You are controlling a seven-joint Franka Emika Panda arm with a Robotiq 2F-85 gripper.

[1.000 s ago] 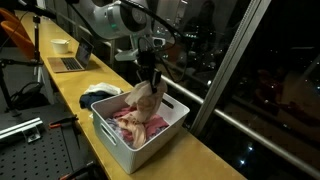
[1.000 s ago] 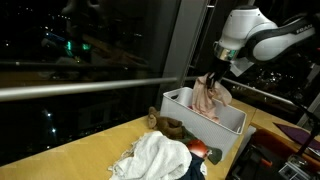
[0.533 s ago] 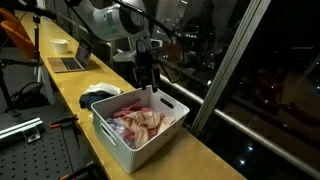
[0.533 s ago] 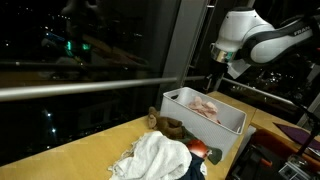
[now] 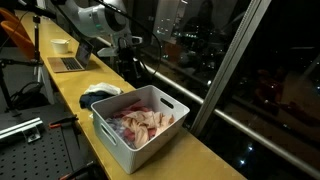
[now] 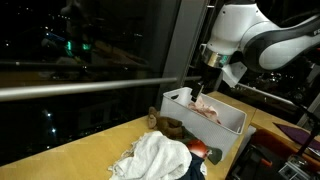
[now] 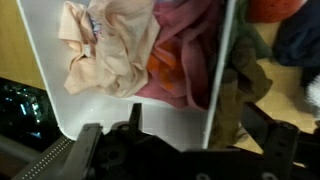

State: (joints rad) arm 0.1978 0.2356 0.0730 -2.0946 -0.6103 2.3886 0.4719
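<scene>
A white plastic basket (image 5: 152, 142) (image 6: 200, 126) stands on the wooden counter, with pink and beige clothes (image 5: 141, 122) (image 6: 208, 108) in it. My gripper (image 5: 131, 72) (image 6: 207, 86) hangs open and empty just above the basket's long side wall, on the side where the loose pile lies. In the wrist view the gripper (image 7: 195, 112) straddles the basket wall (image 7: 222, 60). A beige garment (image 7: 105, 45) and a pink one (image 7: 185, 55) lie inside the basket, and a brown cloth (image 7: 240, 95) lies outside it.
A pile of loose clothes, with a white cloth (image 6: 160, 155) on top, lies on the counter (image 5: 70, 95) beside the basket. Further along the counter stand a laptop (image 5: 70, 62) and a white bowl (image 5: 61, 45). A dark window runs along the counter's far edge.
The gripper opened and let go of the beige garment, which dropped into the basket. The arm then moved from over the basket's middle to its long side wall by the pile.
</scene>
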